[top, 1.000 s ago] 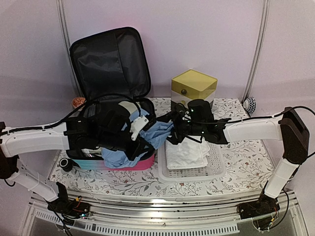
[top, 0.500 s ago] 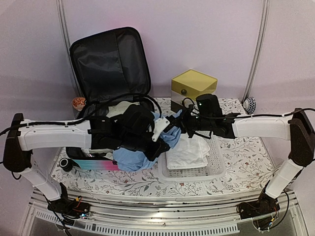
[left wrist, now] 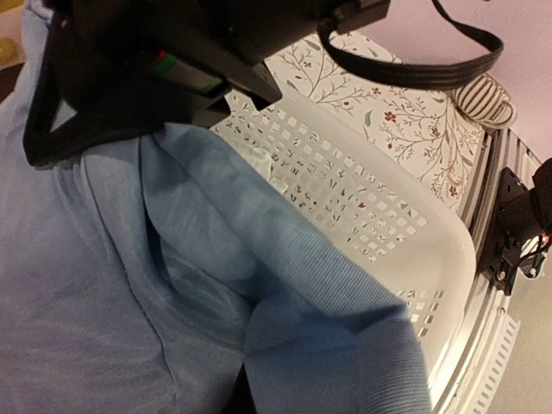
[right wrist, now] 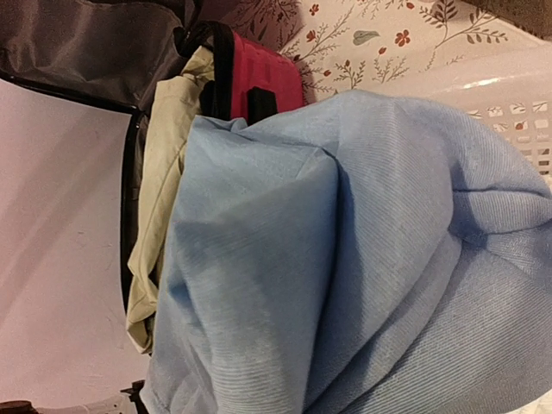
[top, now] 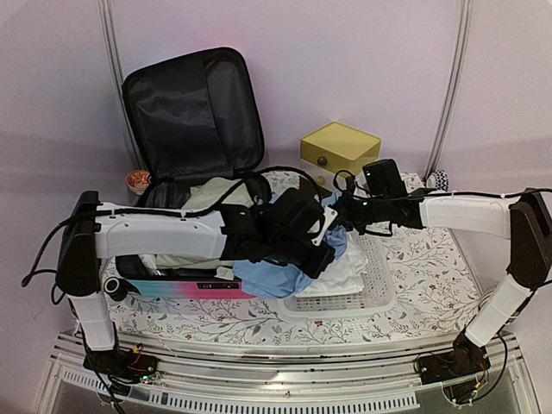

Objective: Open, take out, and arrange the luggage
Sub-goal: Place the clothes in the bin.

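Observation:
The luggage (top: 172, 287) lies open at the left of the table, its black-lined lid (top: 194, 112) upright; its pink shell (right wrist: 263, 73) shows in the right wrist view. A beige garment (top: 211, 194) lies inside it. A light blue garment (top: 276, 278) hangs between luggage and white mesh basket (top: 379, 293). My left gripper (top: 323, 241) is shut on the blue cloth (left wrist: 172, 285) over the basket's left edge. My right gripper (top: 341, 211) is shut on the same cloth (right wrist: 345, 259) just behind it. Cloth hides both sets of fingers.
Folded white cloth (top: 345, 276) lies in the basket. A yellow-topped box (top: 341, 147) stands behind it. A striped cup (top: 438, 183) sits at the far right, a small orange-lidded jar (top: 136, 179) at the far left. The basket rim (left wrist: 388, 233) lies under the garment.
The left arm has carried the blue garment rightward from over the luggage to the basket's edge. The right gripper has shut on the cloth.

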